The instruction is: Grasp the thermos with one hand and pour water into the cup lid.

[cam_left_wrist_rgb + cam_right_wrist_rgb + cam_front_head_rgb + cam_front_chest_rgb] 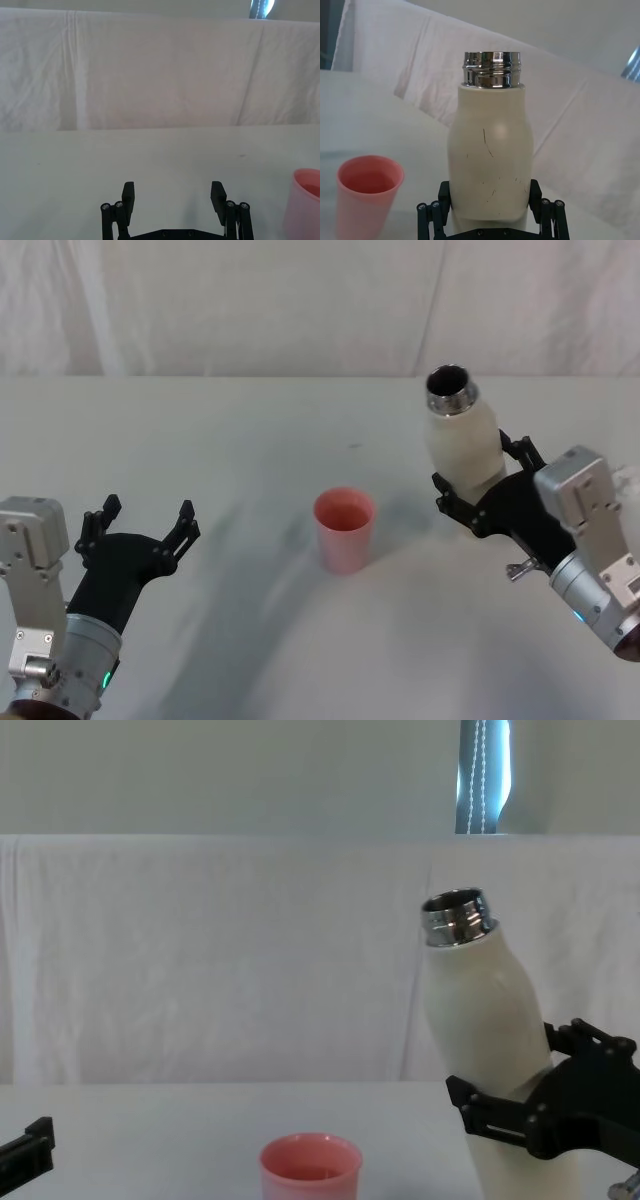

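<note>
Right gripper point(478, 487) sat at the right of the head frame, fingers clenched on the body of the thermos point(462, 436). In the chest frame the thermos point(483, 1022) was at lower right, tilted with its open silver neck leaning toward frame left. The gripper point(520, 1103) clasped it around the middle. In the right wrist frame the thermos point(490, 150) stood at centre, black fingers point(445, 195) on both sides of its body, fine scuff marks visible on the cream wall.

Cup lid point(345, 530) stood upright on the white table point(250, 440), near centre of the head frame, left of the thermos and apart from it. Cup lid at lower centre of the chest frame point(311, 1167) and lower left of the right wrist frame point(368, 197).

Left gripper point(143, 527) rested at lower left of the head frame, fingers spread and released, holding nothing, well apart from the cup lid. White cloth backdrop point(200, 950) hung behind the table.
</note>
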Robot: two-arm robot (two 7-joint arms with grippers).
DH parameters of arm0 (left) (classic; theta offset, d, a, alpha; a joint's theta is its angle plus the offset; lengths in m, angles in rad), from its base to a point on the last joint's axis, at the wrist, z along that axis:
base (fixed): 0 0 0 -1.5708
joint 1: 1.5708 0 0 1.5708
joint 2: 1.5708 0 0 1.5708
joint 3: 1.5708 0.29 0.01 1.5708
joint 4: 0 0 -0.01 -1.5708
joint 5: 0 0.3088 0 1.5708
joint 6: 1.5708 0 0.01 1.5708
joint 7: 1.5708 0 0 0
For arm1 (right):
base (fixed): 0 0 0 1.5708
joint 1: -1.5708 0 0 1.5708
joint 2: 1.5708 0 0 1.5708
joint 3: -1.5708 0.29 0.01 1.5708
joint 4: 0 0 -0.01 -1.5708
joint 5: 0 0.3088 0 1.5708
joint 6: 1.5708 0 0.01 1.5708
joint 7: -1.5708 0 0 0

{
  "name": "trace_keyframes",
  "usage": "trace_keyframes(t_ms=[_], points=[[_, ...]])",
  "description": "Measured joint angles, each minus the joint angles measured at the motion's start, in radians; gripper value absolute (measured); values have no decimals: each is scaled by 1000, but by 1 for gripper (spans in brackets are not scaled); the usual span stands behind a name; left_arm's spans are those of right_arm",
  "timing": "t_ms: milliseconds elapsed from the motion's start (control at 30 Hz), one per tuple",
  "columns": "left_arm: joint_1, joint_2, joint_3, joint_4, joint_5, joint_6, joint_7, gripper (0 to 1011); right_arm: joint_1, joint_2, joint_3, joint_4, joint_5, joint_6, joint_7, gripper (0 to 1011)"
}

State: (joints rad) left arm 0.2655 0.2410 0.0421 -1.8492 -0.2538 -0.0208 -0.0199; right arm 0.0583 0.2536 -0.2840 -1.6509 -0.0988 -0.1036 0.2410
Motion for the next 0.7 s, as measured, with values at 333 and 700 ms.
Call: trace_keyframes(t_ms=[333,700], points=[[0,0,0,0,0,0,0,1001,-20,-23,31,-8,110,37,17,957],[0,0,0,0,0,0,0,1001,-43,-40,54,-12,195,43,17,957]])
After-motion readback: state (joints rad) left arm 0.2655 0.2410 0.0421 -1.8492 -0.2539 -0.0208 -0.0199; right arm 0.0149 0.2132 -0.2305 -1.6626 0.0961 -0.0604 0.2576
